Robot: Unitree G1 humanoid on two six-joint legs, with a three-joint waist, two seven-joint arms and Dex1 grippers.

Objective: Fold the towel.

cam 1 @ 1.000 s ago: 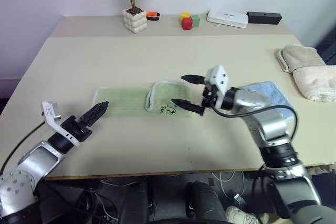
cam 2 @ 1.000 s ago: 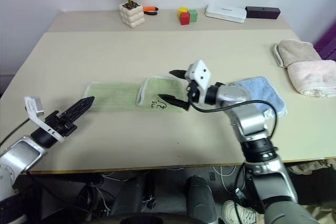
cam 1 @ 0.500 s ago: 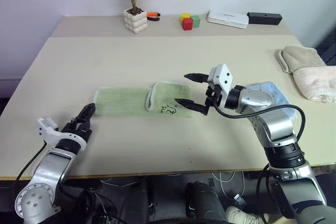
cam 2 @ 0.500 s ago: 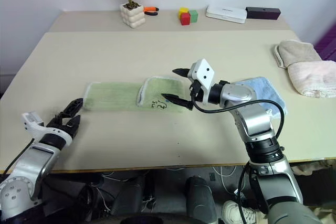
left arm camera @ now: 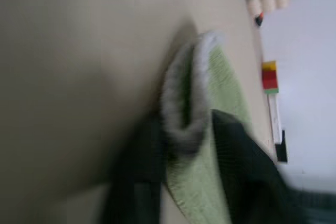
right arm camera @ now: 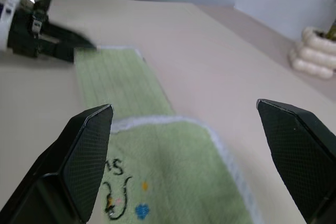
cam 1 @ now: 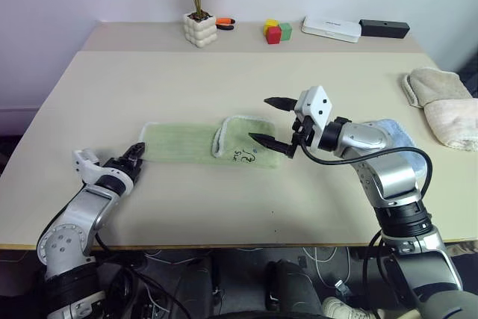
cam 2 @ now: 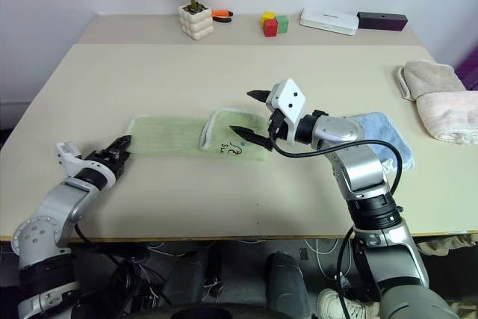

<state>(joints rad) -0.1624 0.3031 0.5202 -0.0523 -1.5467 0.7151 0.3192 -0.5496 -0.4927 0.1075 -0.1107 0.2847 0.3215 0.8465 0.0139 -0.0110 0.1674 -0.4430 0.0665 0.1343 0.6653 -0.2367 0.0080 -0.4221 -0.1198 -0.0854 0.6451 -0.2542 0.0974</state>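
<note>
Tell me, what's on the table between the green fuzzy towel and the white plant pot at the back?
Nothing. Between the light green terry towel and the white bumpy plant pot there is just bare beige table, seen in both eye views.

- Towel (cam 1: 196,145): light green terry, whitish edging, small dark printed mark with a blue dot.
- Table (cam 1: 224,72): plain beige.
- Cloth (cam 1: 388,131): pale blue.
- Folded towels (cam 1: 441,102): beige and pinkish.
- Blocks (cam 1: 274,31): yellow, red, green.
- Pot (cam 1: 200,30): cream, ribbed.

L gripper (cam 1: 139,150) at towel (cam 1: 209,147) corner, R gripper (cam 1: 270,120) wide open above.
</note>
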